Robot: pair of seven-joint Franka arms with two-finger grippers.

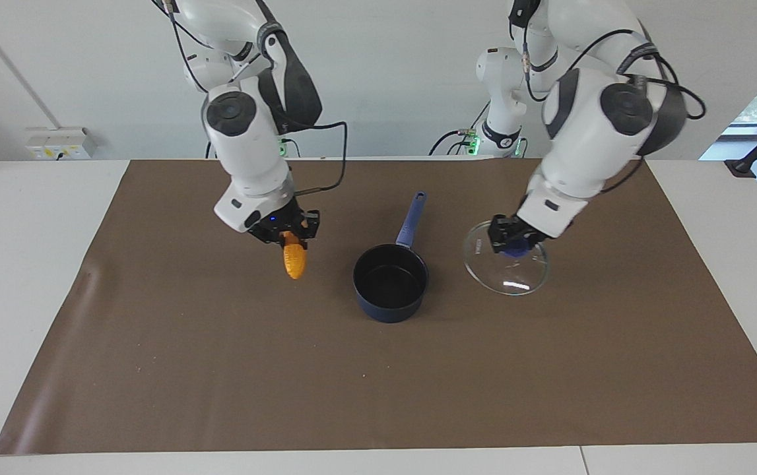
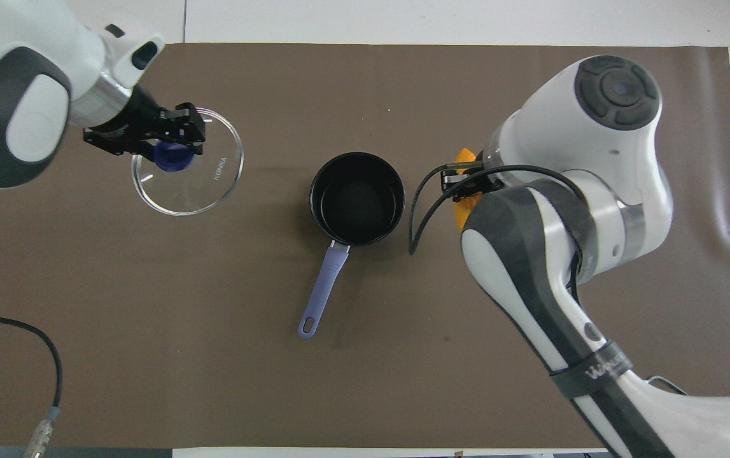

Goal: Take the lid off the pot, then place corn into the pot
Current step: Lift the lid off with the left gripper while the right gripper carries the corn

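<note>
The dark blue pot stands open on the brown mat, its lighter blue handle pointing toward the robots; it also shows in the overhead view. My left gripper is shut on the blue knob of the clear glass lid and holds it tilted, high over the mat beside the pot, toward the left arm's end. The lid and left gripper show from overhead too. My right gripper is shut on the orange-yellow corn, which hangs over the mat beside the pot toward the right arm's end. From overhead the arm mostly hides the corn.
The brown mat covers most of the white table. A black cable hangs from the left arm. A cable hangs from the right arm's wrist.
</note>
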